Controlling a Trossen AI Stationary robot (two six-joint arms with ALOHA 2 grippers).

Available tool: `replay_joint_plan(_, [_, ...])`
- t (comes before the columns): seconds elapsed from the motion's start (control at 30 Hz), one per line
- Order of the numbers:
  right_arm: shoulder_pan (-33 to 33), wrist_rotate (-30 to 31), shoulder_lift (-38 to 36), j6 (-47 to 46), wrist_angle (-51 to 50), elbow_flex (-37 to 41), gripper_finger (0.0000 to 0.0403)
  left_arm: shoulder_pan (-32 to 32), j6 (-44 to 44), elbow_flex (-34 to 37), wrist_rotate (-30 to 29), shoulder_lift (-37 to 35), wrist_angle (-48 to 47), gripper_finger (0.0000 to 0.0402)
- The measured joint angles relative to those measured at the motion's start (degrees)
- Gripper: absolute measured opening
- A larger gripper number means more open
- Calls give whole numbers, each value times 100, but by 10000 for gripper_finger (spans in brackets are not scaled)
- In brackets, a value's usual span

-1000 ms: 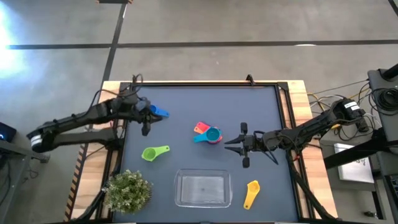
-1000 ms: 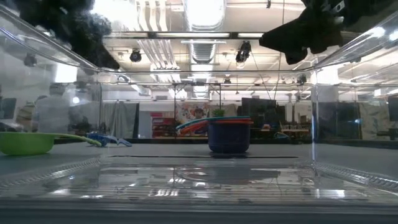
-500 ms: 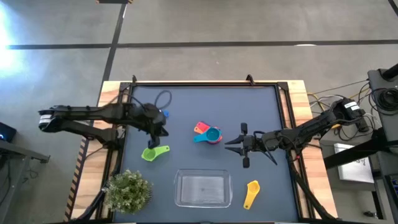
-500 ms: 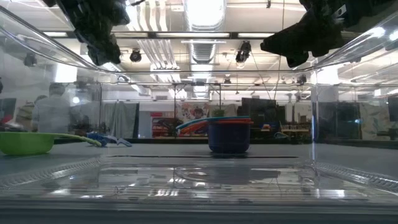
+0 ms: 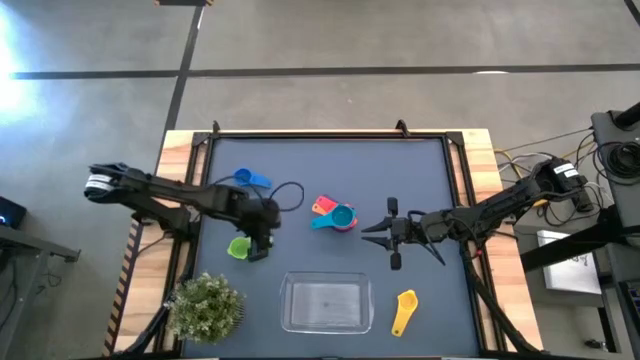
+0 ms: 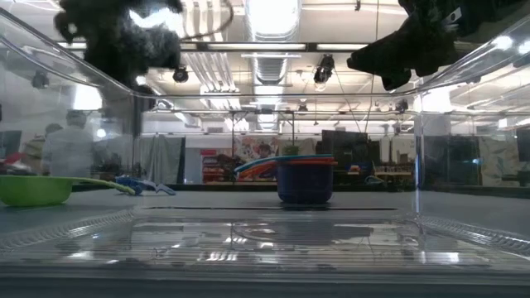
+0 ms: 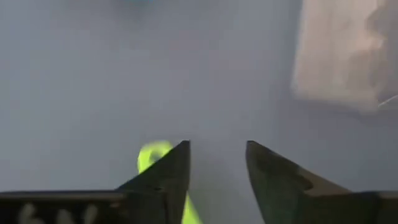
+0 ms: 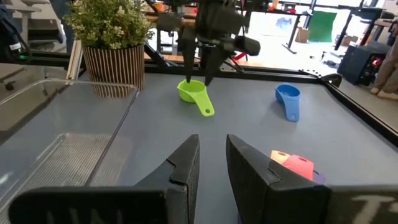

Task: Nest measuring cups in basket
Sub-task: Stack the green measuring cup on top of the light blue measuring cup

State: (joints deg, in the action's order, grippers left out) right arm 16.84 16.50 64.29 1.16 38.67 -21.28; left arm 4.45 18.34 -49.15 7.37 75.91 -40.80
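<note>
Step in hand: picking up the green cup [image 5: 240, 247], judged from the left gripper [image 5: 258, 243] hovering right over it
Left gripper: over the left part of the table [image 5: 420, 170], fingers [image 7: 163, 176] spread apart and pointing down, nothing held; in the right wrist view they straddle the cup just above its bowl
Green cup: on the table left of centre, bowl to the left and handle pointing right; just far of the plant [image 5: 205, 306]
Right gripper [image 5: 372, 234]: waits right of centre, just right of the stack, fingers slightly parted and holding nothing
Nested stack [image 5: 333, 214]: teal, red-pink and orange cups visible together at the table's middle, not in the basket; the low view shows a dark cup at the bottom, colour hard to tell
Blue cup [image 5: 246, 179]: alone toward the far left, well apart from the others
Yellow cup [image 5: 403, 310]: near right, just beside the basket
Basket [image 5: 326, 303]: clear tray at the near middle, nothing in it
Doing it well: come straight down with one finger inside the bowl and one outside, or close across the handle root, so the light cup does not skid or tip
Watch for: a finger pressing on the rim, which could flip the cup, and the plant close by on the way to the basket
</note>
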Motion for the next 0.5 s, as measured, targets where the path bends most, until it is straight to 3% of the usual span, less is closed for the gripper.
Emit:
replay_joint_plan(0.17, [0, 1, 0, 10, -79, 0, 68, -2, 72, 13, -231, 410, -533, 193])
replay_joint_plan(0.5, [0, 1, 0, 32, -120, 0, 68, -2, 80, 17, -231, 1129, -465, 199])
